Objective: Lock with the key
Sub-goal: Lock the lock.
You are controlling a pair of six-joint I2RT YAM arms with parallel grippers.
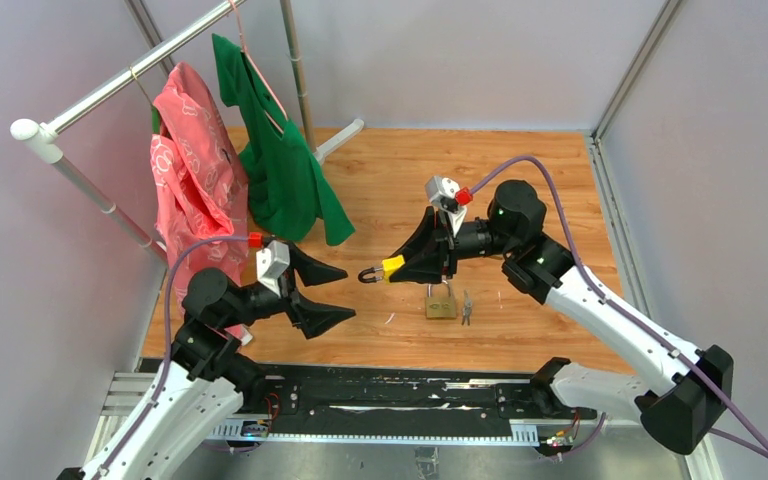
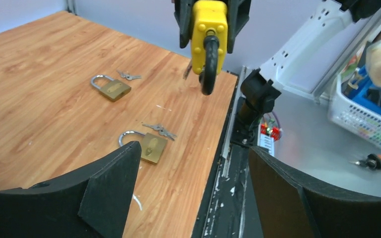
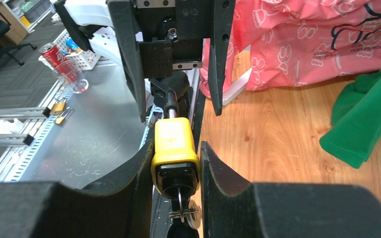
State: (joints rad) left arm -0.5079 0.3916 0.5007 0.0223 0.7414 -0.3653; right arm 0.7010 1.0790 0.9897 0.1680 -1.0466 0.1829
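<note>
Step, as judged: mid-lock, both arms up over the wood worktop (image 1: pixel 540 180), lock presented from one hand to the other. R hand (image 1: pixel 408 262) grips the yellow padlock (image 3: pixel 174 144) by its body, fingers partway closed on its two sides, holding it clear of the worktop. L hand (image 1: pixel 348 294) is spread wide w/ nothing in it. Black shackle (image 2: pixel 208 64) points out toward L hand. Key (image 3: pixel 180 203) sits in the keyhole at the opposite end, ring hanging, tucked back between R hand's fingers. Can't tell from any view whether the shackle is seated in the body or popped.

Next move, guess: if the shackle is loose, L hand has to close on it or push it home along the lock's axis while R hand braces. If it is seated, the key needs a turn and pull. Key access looks awkward since R hand's fingers flank it, so a regrip may be needed. Risk: a push off-axis twists the lock in R hand's hold.

Position: the padlock is in front of L hand, near but not touching. In the left wrist view it hangs roughly centred between L hand's fingers, beyond their tips. Shackle is the closest part to L hand, key the furthest.

Also down on the worktop: two brass padlocks (image 2: pixel 149 147), each w/ loose keys (image 2: pixel 159 130) just beside it, well below both hands, untouched.
</note>
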